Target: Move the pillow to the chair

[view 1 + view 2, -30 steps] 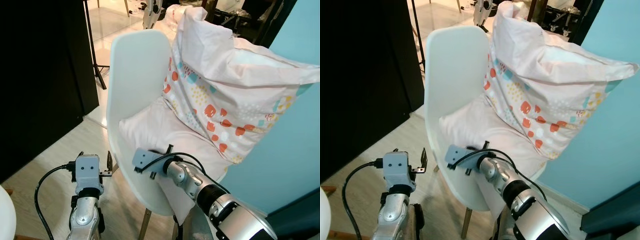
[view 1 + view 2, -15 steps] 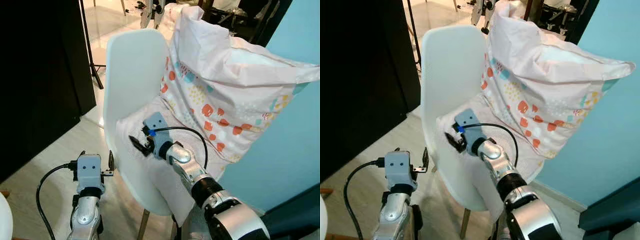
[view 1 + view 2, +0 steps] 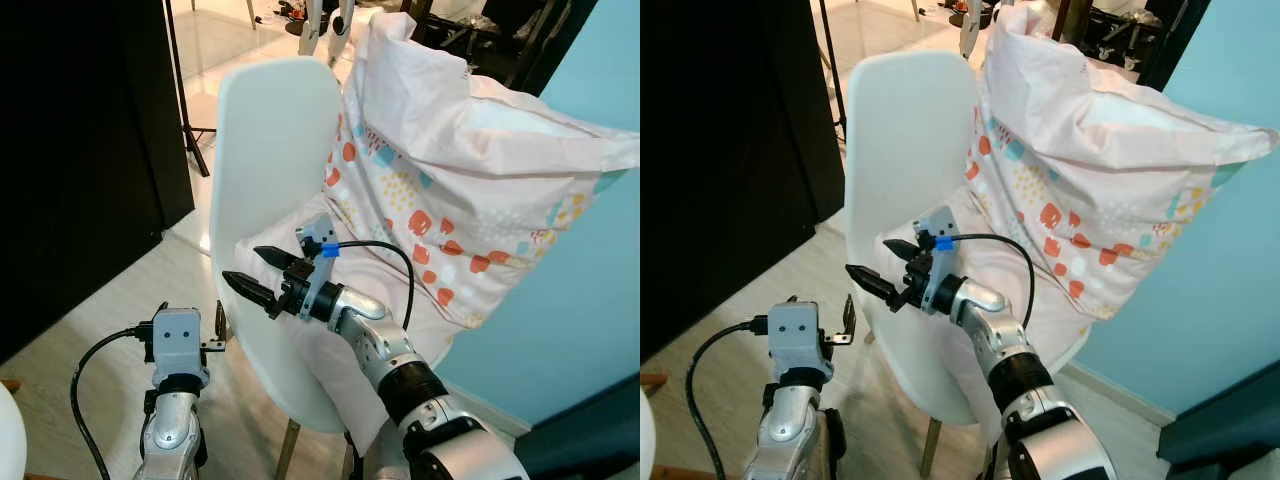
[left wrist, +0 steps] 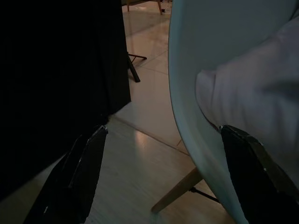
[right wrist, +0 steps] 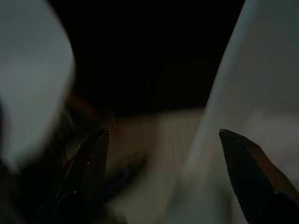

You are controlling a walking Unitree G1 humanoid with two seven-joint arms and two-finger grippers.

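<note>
With the pillow (image 3: pixel 450 190) propped on the chair (image 3: pixel 275 150), the right hand (image 3: pixel 268 276), fingers apart and empty, should draw clear without snagging the pillowcase; the left hand (image 4: pixel 159 177) hangs spread too.

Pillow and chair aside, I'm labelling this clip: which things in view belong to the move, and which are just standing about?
Job:
pillow, resting on the seat
white chair
right hand, open, over the seat edge

Standing about:
left hand, low beside the chair
black tripod stand
blue wall
</note>
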